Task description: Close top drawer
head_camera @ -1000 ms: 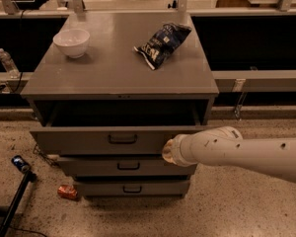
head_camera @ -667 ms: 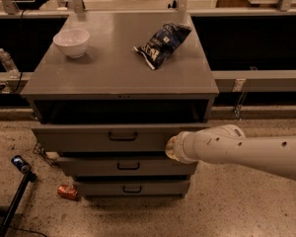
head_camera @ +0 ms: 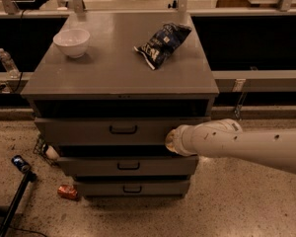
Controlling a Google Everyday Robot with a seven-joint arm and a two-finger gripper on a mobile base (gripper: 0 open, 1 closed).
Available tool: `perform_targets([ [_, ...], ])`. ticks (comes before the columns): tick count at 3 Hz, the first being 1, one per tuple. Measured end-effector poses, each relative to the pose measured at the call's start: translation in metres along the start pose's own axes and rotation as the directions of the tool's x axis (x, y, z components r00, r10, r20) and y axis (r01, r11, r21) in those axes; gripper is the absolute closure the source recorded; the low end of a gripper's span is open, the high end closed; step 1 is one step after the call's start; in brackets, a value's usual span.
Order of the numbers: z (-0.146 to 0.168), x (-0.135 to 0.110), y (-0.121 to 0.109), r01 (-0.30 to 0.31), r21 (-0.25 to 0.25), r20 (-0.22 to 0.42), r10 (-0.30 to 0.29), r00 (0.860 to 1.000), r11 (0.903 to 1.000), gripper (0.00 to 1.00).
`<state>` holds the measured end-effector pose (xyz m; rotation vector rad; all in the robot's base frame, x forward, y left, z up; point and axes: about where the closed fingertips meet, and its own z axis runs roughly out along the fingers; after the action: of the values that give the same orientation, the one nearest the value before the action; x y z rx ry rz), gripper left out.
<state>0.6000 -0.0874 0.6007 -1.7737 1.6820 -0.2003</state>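
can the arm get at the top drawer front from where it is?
Likely yes. The tool is at the right end of the top drawer front panel, and nothing visible stands between them.

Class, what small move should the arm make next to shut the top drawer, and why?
Probably a short push straight inward. The gripper sits at the front of the top drawer, right of its handle, and that front juts out past the edge of the cabinet top, with a dark gap showing above.
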Motion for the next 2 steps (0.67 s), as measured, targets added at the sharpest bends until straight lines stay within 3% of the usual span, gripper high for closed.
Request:
perform_targets([
  [1, 0.003, -0.003, -0.006, -0.009, -0.001, 0.008, 0.009, 1.000, 1.0000, 1.00],
  [2, -0.013, -0.016, -0.008, -0.045, -0.037, 0.053, 0.047, 0.997, 0.9983, 1.00],
])
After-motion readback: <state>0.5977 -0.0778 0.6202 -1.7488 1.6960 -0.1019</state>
